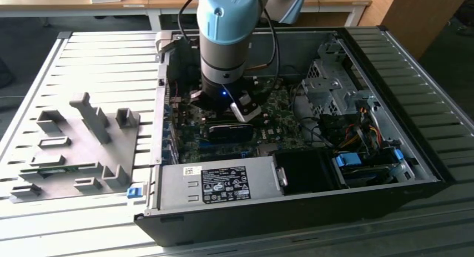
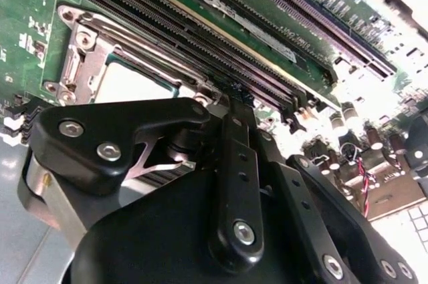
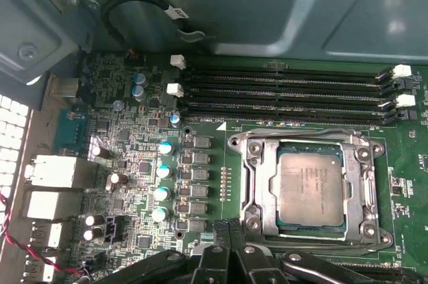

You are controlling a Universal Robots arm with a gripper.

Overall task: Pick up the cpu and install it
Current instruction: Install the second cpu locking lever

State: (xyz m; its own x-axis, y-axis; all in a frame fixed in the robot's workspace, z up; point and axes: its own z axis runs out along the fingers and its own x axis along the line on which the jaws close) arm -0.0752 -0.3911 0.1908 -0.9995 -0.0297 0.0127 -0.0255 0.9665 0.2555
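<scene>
Silver-grey metal catches your eye first: the cpu lies flat in its socket frame on the green motherboard, seated square inside the metal bracket in the first wrist view. In the second wrist view the cpu shows as a pale patch just beyond the black linkage of your end effector.

End effector: fingers drawn close together, nothing between them that you can make out (the tips themselves sit partly behind the linkage). It hangs just above the board, with the cpu a little ahead of and below the tips, apart from them.

Memory slots run in dark parallel rows on the far side of the socket from the end effector. A row of small capacitors stands beside the socket.

In the exterior view the blue-and-grey arm reaches straight down into the open computer case, with the end effector low over the motherboard. Grey plastic fixture blocks sit on the slatted bench, well apart from the end effector, toward the exterior view's left.
</scene>
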